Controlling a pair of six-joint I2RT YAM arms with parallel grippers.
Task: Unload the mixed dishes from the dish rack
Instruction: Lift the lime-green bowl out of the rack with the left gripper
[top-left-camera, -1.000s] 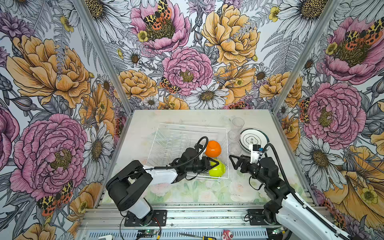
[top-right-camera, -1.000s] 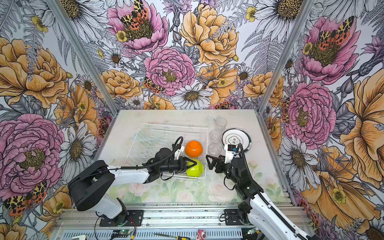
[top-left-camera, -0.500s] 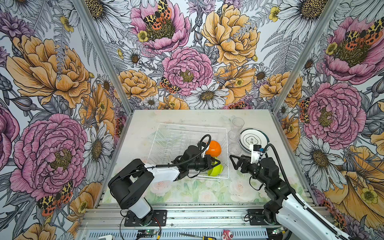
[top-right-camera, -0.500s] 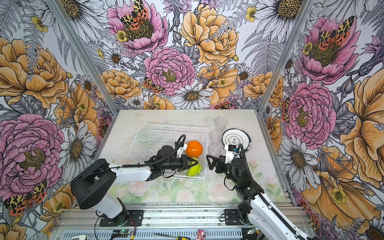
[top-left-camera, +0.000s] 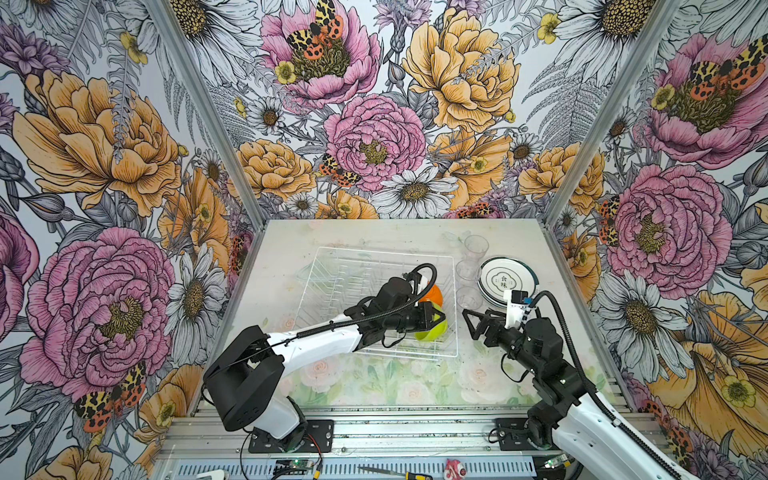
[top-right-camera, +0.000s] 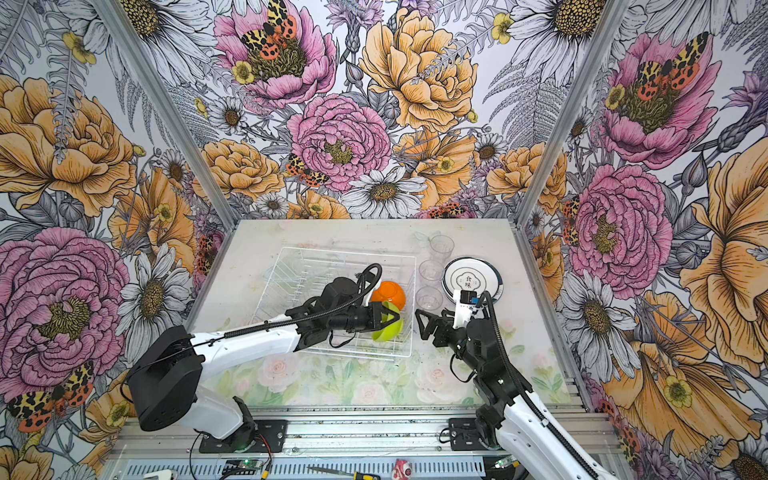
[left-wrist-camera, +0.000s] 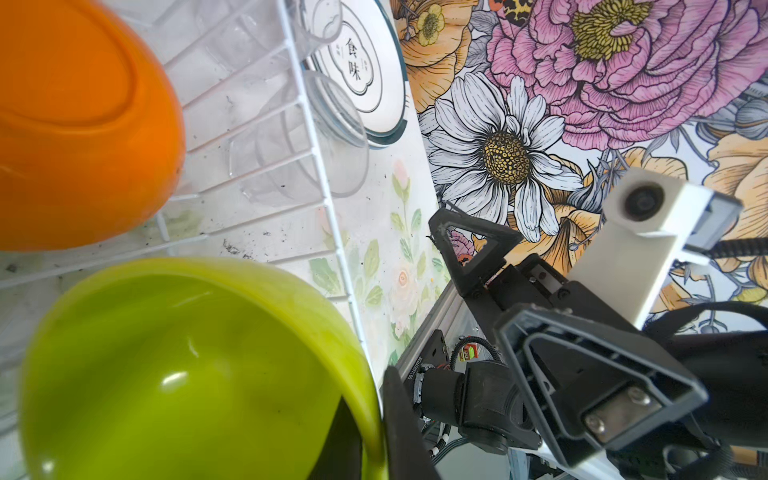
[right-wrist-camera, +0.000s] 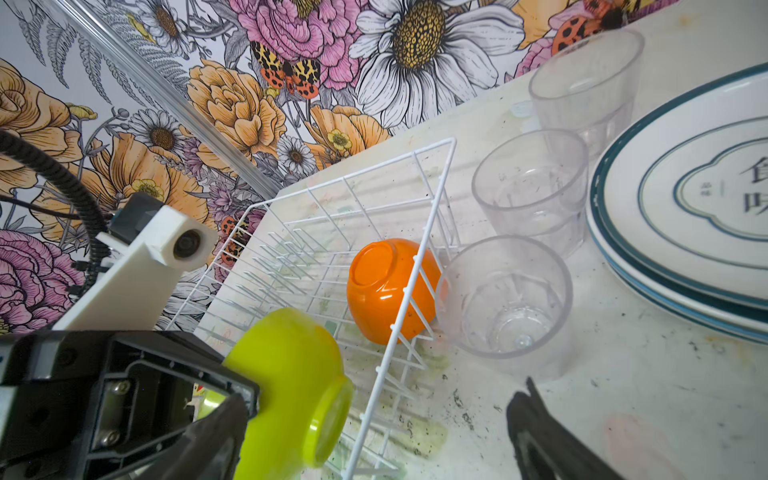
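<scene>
Top views both show you plates (top-left-camera: 505, 280) and cups (top-left-camera: 466, 270) already out, at 3 o'clock from the rack (top-left-camera: 328, 286). The orange bowl (top-left-camera: 433, 294) and green bowl (top-left-camera: 430, 333) remain inside, toward 4 o'clock. Your left gripper (top-left-camera: 438, 319) is clamped on the green bowl's rim; your right gripper (top-left-camera: 477, 325) gapes empty.

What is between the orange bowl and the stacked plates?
The dish rack's wire side wall, then the clear cups on the table outside it. Clearest in the right wrist view; both top views show it.
</scene>
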